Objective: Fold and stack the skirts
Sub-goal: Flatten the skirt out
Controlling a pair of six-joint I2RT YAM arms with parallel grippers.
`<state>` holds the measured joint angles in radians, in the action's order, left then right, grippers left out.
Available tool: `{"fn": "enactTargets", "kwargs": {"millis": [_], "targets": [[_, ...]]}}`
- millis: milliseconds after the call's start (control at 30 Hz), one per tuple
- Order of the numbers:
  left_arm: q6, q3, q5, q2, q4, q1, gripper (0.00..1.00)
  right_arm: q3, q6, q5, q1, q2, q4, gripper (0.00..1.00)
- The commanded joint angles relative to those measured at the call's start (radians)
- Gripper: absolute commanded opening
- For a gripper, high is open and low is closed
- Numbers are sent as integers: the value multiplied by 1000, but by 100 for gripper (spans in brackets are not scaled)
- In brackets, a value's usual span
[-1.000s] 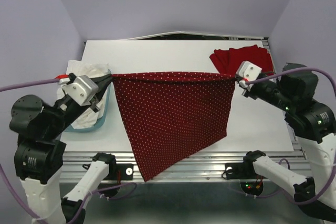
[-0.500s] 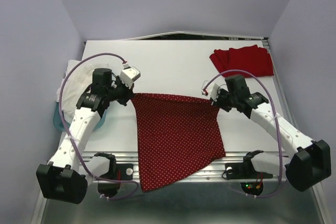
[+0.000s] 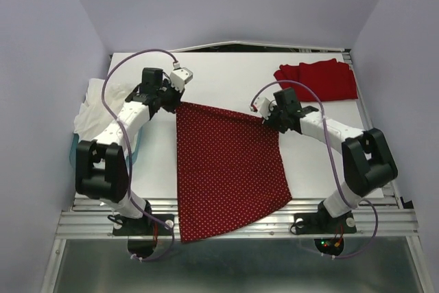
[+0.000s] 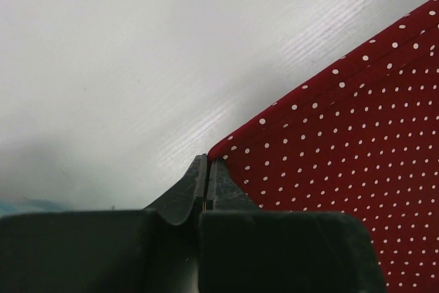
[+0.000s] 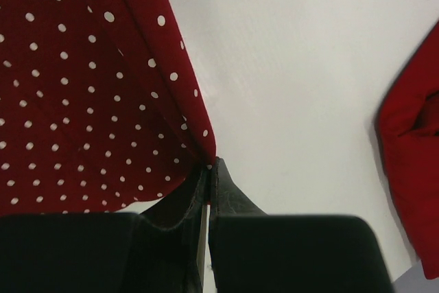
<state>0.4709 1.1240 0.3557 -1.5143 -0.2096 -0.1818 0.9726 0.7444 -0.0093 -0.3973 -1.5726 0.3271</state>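
Note:
The dark red polka-dot skirt [image 3: 230, 162] lies spread on the white table [image 3: 226, 77], its lower hem hanging over the near edge. My left gripper [image 3: 175, 103] is shut on the skirt's far-left corner [image 4: 223, 156]. At the far-right corner [image 5: 202, 149], my right gripper [image 3: 266, 116] is shut on the cloth too. The cloth edge between them is stretched straight and low over the table. A plain bright red skirt [image 3: 317, 79] lies folded at the far right of the table, and its edge [image 5: 411, 162] shows in the right wrist view.
A light blue bin [image 3: 75, 143] holding white crumpled cloth [image 3: 103, 104] stands at the table's left edge. Purple walls close in on three sides. The metal frame rail [image 3: 226, 221] runs along the near edge.
Both arms have carried the polka-dot skirt from held up high down and away from the bases, so it now lies spread over the table. Both grippers stayed shut on its corners.

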Motion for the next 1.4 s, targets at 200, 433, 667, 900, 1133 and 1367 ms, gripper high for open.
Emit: {"fn": "enactTargets", "kwargs": {"millis": [200, 433, 667, 900, 1133, 1367], "targets": [[-54, 402, -66, -343, 59, 10, 5, 334, -83, 210, 26, -314, -47, 37], [-121, 638, -67, -436, -65, 22, 51, 523, -172, 189, 37, -313, 101, 90], [-40, 452, -8, -232, -77, 22, 54, 560, -208, 20, 37, -219, 286, 82], [72, 497, 61, -280, -188, 22, 50, 621, -151, -21, 37, -331, 299, 63], [182, 824, 137, -573, -390, 22, 50, 774, -48, -115, 86, -469, 444, 63], [213, 976, 124, -744, -453, 22, 51, 928, 12, -237, 150, -585, 630, 63]]}}
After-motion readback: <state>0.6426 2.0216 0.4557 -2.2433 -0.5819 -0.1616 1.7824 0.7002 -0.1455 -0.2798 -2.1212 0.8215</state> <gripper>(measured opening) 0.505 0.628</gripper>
